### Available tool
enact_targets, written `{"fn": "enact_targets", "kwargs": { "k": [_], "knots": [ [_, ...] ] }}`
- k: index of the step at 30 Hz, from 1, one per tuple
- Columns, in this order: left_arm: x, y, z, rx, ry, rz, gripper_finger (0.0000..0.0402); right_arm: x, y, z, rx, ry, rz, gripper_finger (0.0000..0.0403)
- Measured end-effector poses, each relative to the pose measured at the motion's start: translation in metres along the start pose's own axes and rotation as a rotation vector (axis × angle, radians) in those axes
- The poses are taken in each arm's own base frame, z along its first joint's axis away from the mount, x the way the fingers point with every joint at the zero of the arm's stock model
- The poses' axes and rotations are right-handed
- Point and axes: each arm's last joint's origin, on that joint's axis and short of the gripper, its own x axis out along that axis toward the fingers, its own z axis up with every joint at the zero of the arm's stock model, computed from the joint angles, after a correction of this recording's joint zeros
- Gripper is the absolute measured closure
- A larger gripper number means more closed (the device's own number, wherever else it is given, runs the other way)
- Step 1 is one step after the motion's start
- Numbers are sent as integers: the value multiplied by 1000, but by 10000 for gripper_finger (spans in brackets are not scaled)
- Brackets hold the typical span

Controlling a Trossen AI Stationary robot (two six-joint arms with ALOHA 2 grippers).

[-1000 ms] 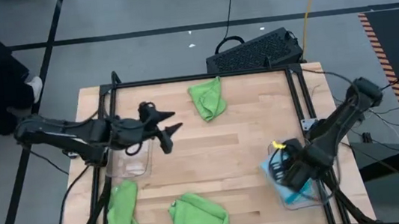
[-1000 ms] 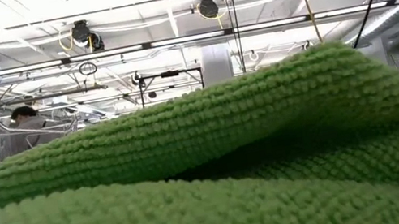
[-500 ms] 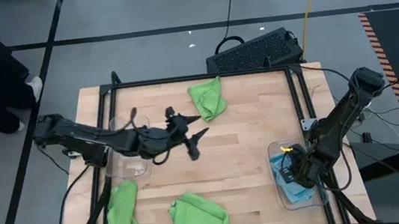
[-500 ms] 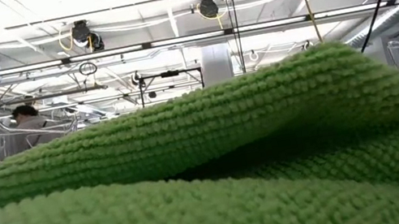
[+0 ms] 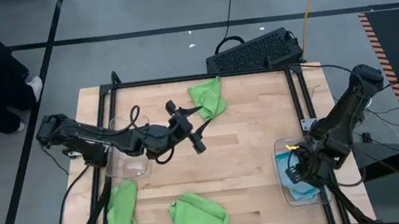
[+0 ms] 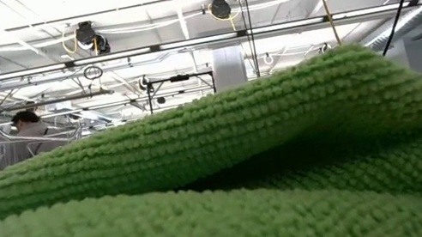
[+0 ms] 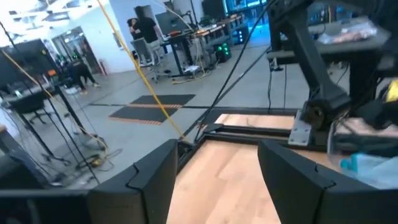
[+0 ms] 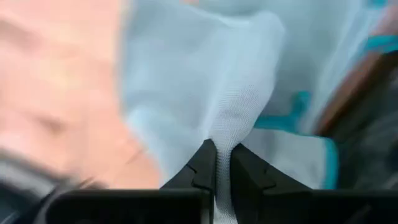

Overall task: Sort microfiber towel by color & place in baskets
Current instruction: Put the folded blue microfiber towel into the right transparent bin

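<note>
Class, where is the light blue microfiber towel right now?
In the high view, the light blue microfiber towel lies in the clear plastic basket at the table's right, pinched by the right gripper.

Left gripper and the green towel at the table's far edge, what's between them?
Nothing: the high view shows bare wood between the open left gripper and the green towel.

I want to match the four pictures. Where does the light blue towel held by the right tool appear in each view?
High view: light blue towel lower right, inside the clear basket, under the right tool.
Low view: not in it; a green towel fills the picture.
Left wrist view: pale blue patch at the right edge.
Right wrist view: centre, pinched by the tool.
Shared landmark: the wooden table.
</note>
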Motion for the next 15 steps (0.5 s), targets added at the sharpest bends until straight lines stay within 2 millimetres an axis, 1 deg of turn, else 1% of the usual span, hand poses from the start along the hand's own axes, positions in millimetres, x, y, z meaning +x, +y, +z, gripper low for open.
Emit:
{"fn": "enact_targets", "kwargs": {
  "k": [3, 6, 9, 11, 13, 15],
  "knots": [
    [0, 0, -1, 56, 8, -1, 174, -23, 16, -9, -6, 26, 121, 384],
    [0, 0, -3, 114, 21, -4, 174, -53, 32, -16, -17, 0, 275, 384],
    [0, 0, -3, 157, 23, -5, 174, -88, 47, -21, -18, -90, 462, 384],
    [-1, 0, -2, 173, 21, -7, 174, -104, 58, -20, -11, -182, 570, 384],
    [-1, 0, -2, 186, 21, -8, 174, -110, 69, -17, -3, -271, 642, 385],
    [-1, 0, -2, 193, 25, -9, 174, -104, 79, -11, 16, -333, 659, 385]
  ]
}}
